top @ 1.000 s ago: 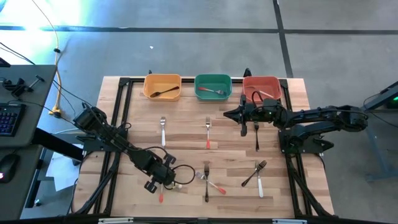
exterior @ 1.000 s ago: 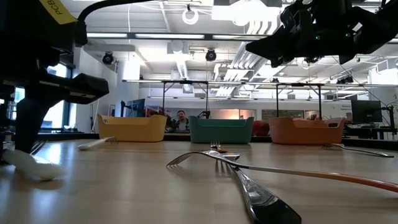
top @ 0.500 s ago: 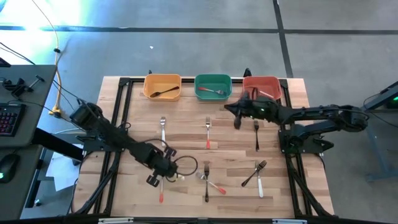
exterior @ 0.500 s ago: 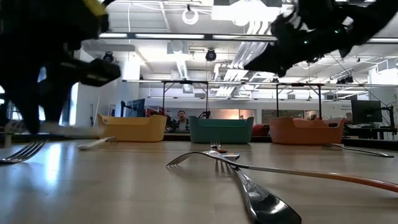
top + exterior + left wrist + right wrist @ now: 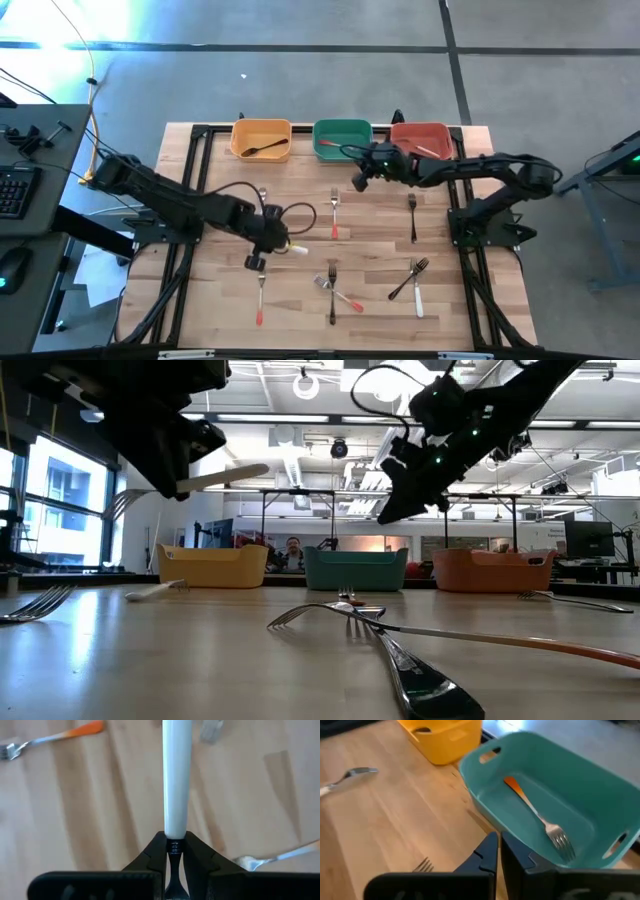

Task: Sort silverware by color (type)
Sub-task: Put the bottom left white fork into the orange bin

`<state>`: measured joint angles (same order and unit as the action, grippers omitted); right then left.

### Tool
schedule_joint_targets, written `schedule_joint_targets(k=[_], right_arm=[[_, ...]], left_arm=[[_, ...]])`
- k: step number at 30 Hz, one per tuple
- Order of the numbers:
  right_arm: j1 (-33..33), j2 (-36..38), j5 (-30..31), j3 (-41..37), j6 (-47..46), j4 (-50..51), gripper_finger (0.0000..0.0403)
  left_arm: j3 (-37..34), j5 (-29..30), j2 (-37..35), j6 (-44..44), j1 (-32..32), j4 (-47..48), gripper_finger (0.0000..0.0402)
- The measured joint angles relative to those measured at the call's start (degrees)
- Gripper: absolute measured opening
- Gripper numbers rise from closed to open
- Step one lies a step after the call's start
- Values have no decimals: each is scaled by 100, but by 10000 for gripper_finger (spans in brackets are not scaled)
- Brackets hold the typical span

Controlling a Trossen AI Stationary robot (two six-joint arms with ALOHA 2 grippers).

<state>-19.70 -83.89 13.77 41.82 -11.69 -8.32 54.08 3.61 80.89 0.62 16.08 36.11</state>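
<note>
My left gripper hangs over the table's middle left, shut on a white-handled piece of silverware that is lifted clear. My right gripper is shut and empty, in the air just near of the green bin. On the wood lie a white-handled fork, an orange-handled fork, a black fork, an orange-handled fork, two crossed forks, and two more crossed forks. The yellow bin holds a black piece, the green an orange-handled fork, the red a white-handled one. My left gripper pinches the silverware between its two fingers at the thin metal neck, just where the white handle ends. The handle sticks straight out ahead of the fingertips, toward the table's right. The piece is lifted clear and nearly level; its head is hidden behind the fingers.
The three bins stand in a row along the far edge. A black frame runs around the tabletop. Bare wood lies between the far row of forks and the near clusters. In the low view a person shows far behind the bins.
My left gripper has lifted the white-handled piece off the wood near the table's near edge and carried it up and toward the far edge, uncovering the orange-handled fork there. My right gripper has come down and moved left from in front of the red bin to the green bin.
</note>
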Motion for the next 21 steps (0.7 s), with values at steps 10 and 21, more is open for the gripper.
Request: schedule_joint_targets(k=[10, 21], right_arm=[[-55, -281, -1, 103, -181, -116, 5], [-53, -279, -34, 103, -308, -72, 5]], left_arm=[[-215, 9, -172, -46, -278, -99, 26], [-605, 48, -246, -574, -337, -452, 26]])
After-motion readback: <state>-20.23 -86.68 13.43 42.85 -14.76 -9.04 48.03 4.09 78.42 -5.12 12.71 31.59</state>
